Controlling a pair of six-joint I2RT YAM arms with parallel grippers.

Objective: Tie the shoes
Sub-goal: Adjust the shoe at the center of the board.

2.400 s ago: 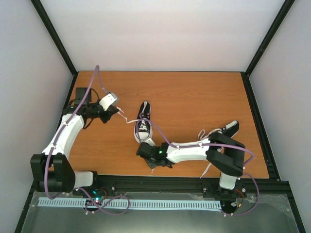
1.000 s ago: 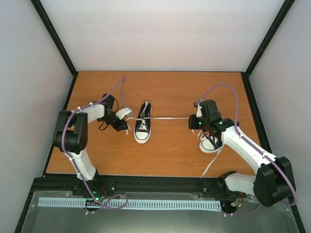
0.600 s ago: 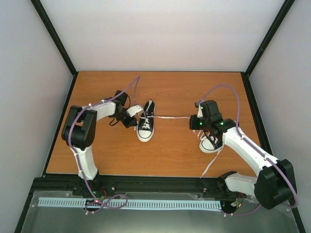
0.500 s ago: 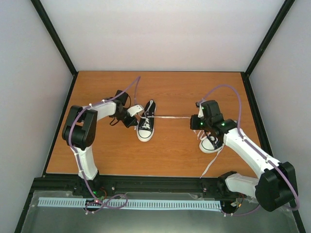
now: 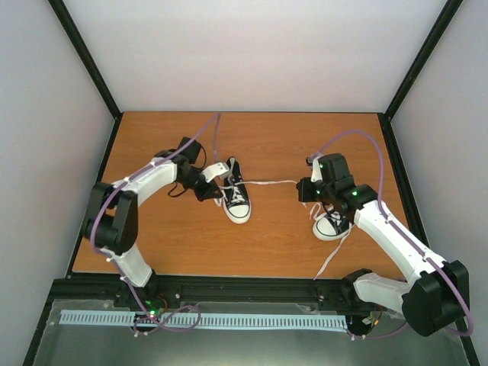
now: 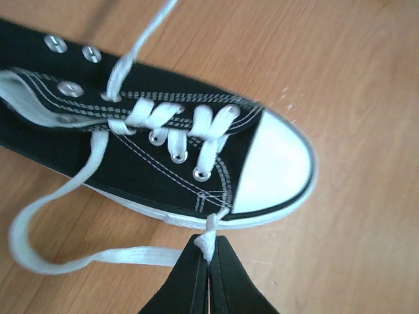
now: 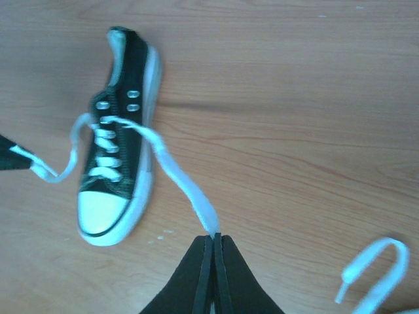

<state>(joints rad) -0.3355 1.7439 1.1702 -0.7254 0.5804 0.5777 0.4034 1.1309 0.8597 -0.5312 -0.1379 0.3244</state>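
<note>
A: Place of the shoe (image 5: 235, 194) against the left gripper (image 6: 209, 247)?

B: Just in front of the tips, sole nearly touching them, white toe cap to the right in the left wrist view. Flat on the table (image 5: 267, 141), about the middle, toe towards the near edge.

A: And the state of that gripper?

B: Closed, pinching the end of one lace (image 6: 85, 258). Slack there, bent into a loop beside the sole.

A: On the right side?

B: Right gripper (image 7: 214, 241) closed as well, pinching the other lace (image 7: 173, 173). Well apart from the shoe, to its right. Between them only this lace, raised a little off the wood, nearly straight, slightly wavy.

A: Anything close to the right gripper?

B: Second shoe (image 5: 331, 223), just beside it and partly under the right arm, toe also towards the near edge. From it a loose lace (image 5: 329, 263), trailing to the front edge of the table.

A: Room for moving?

B: Open wood behind both shoes up to the far edge, and between the two shoes. Less at the sides: left arm near the left border, second shoe nearer to the right border than to the middle.
</note>
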